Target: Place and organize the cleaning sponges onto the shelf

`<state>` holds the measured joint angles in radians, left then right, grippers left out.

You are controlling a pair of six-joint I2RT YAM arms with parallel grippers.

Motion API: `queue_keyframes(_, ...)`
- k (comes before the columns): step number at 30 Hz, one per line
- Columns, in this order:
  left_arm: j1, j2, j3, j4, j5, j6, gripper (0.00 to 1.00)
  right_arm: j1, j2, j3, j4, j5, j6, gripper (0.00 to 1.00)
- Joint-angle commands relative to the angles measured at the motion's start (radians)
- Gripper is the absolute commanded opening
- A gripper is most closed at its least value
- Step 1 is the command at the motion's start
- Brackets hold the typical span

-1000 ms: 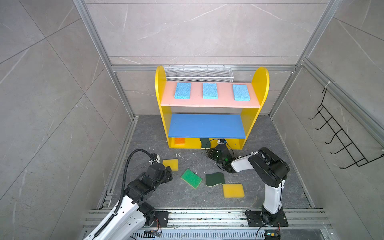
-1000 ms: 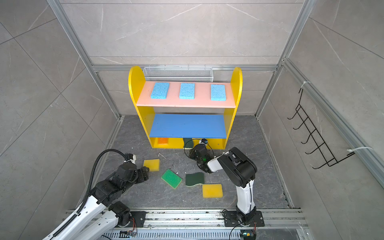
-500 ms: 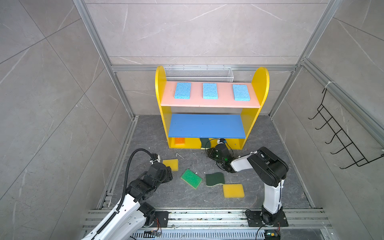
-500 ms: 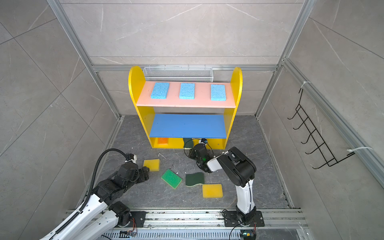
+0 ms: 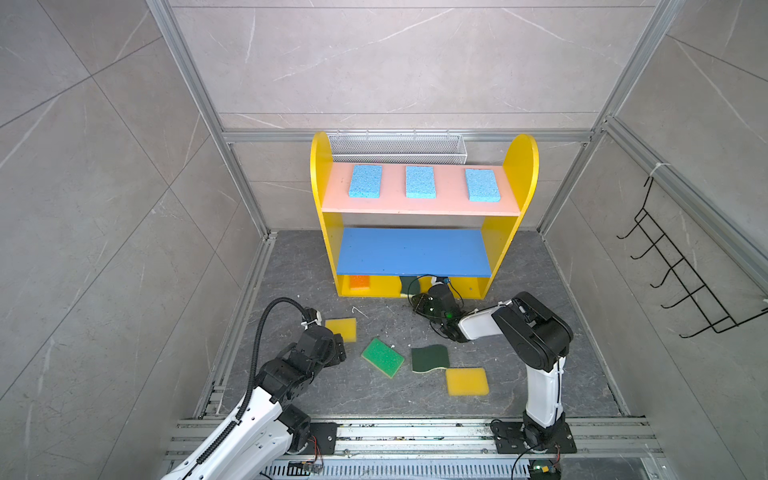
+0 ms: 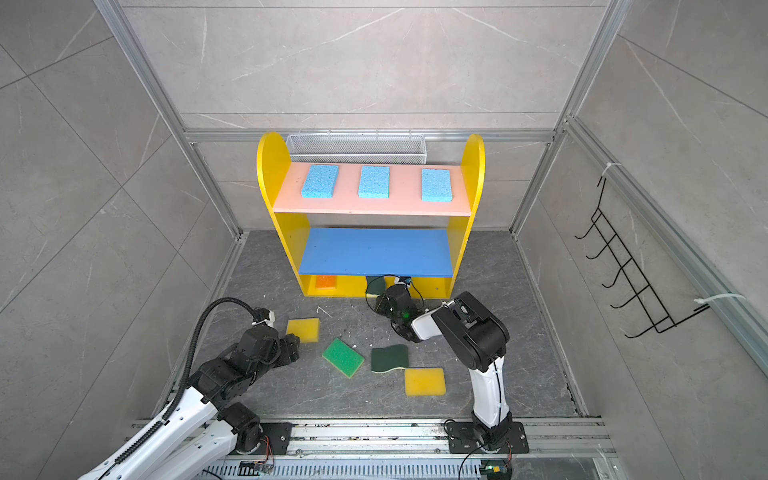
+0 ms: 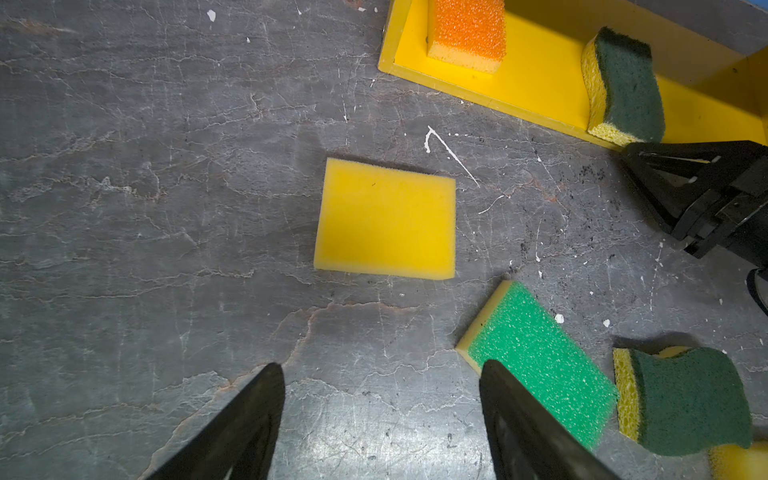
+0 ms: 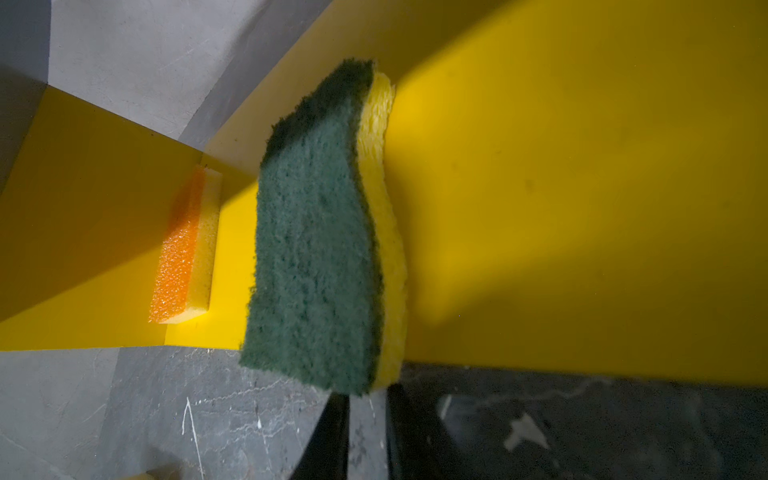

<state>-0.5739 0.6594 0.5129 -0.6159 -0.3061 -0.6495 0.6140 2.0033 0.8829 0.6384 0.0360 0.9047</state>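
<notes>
Three light blue sponges [image 5: 420, 182] lie on the pink top board of the shelf [image 5: 521, 166]; an orange sponge [image 5: 359, 282] sits at the left of its yellow bottom tier; the right claw [image 8: 366, 401], nearly closed and empty, is pushing on the near end of a dark-green scourer [image 8: 311, 232] at that tier's front edge; the left claw [image 7: 381, 365], released and empty, hovers near a yellow sponge [image 7: 386, 218]; a bright green sponge [image 5: 382, 357], a second scourer [image 5: 430, 359] and a second yellow sponge [image 5: 467, 381] lie on the worktop [image 5: 316, 390].

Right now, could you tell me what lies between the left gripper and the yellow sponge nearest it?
Only bare grey floor, as the left wrist view shows; the left gripper stands open short of the yellow sponge.
</notes>
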Motion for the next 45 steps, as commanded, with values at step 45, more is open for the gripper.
queue_keyframes(45, -0.004, 0.005, -0.017, 0.045, -0.004, -0.02, 0.76, -0.009, -0.123, 0.012, 0.093, -0.002, -0.078, 0.0)
